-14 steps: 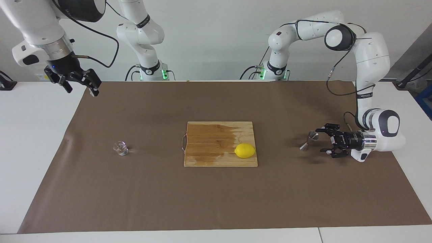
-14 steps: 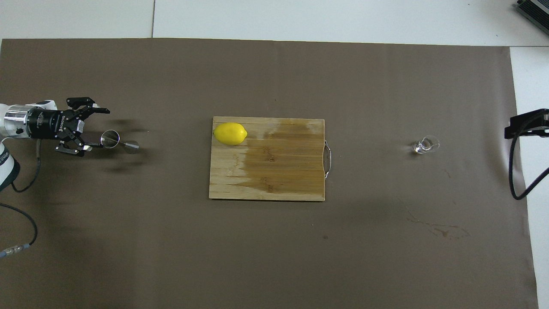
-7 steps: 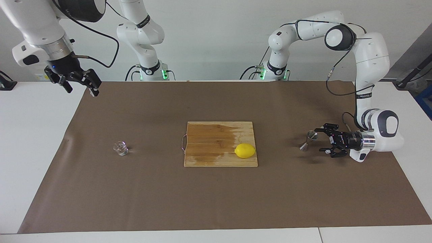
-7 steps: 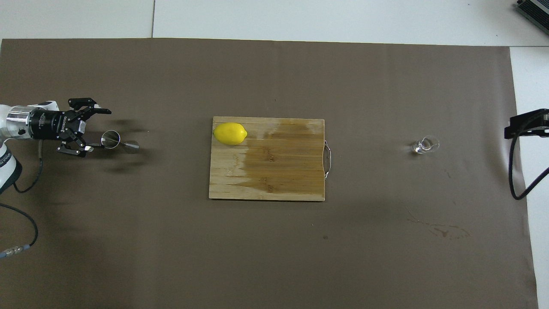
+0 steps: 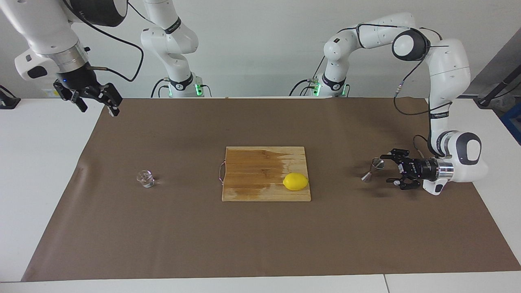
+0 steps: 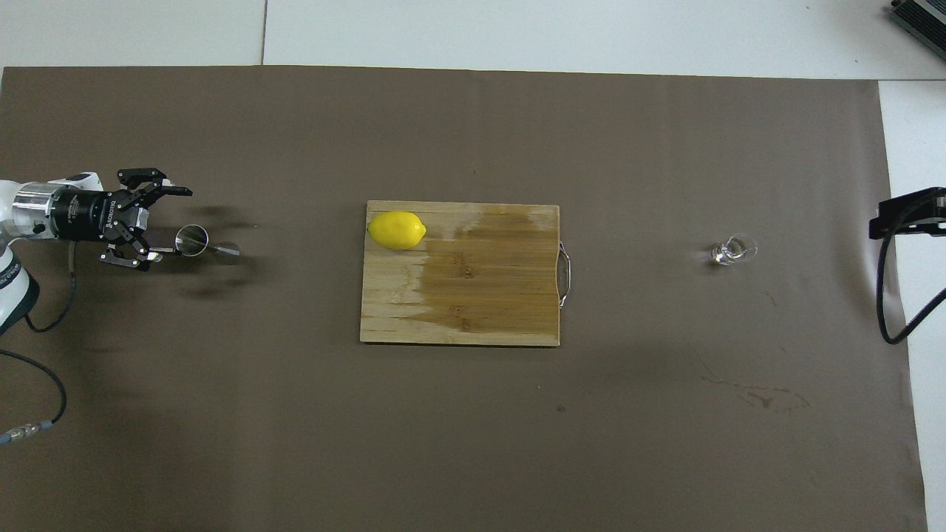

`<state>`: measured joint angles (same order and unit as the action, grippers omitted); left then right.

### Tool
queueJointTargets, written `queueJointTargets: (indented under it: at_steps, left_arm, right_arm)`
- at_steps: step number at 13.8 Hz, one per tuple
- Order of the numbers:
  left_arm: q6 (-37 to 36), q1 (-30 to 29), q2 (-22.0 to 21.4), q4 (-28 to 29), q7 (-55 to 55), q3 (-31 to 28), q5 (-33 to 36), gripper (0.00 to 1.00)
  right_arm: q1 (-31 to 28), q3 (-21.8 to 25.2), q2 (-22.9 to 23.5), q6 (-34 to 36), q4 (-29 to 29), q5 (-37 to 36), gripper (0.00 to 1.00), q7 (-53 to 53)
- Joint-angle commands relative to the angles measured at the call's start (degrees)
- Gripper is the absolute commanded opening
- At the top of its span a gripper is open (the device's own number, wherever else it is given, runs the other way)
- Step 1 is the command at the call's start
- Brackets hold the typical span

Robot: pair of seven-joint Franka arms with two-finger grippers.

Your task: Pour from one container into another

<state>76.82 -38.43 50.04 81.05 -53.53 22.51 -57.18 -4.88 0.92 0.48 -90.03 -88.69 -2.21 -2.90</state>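
Nothing is poured yet. The left gripper (image 5: 390, 170) waits beside the jigger (image 5: 372, 170), fingers spread. The right gripper (image 5: 94, 102), fingers spread too, hangs far from the jigger; the glass (image 5: 145, 178) stands untouched.

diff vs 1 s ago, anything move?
No: the left pincer, open, stayed beside the jigger, gripping nothing. The jigger, glass tumbler, lemon and cutting board sit as before. The right pincer still waits, open, raised over its end of the table.

The left end effector (image 5: 390, 169) lies low and horizontal, fingers spread; the right end effector (image 5: 97, 103) hangs raised, fingers apart.
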Motion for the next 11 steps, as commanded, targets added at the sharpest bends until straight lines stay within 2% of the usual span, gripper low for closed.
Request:
queueJointTargets:
  at_steps: [1,11]
  left_arm:
    - [2.1,-0.7,0.9,0.9,2.5,0.5,1.9,1.00]
    - [1.1,-1.6,0.9,0.0,-0.7,1.0,1.6,1.00]
  right_arm:
    - [-0.7,-0.6,-1.4,0.2,-1.6,1.5,1.00,-0.3]
    - [-0.7,-0.6,-1.4,0.2,-1.6,1.5,1.00,-0.3]
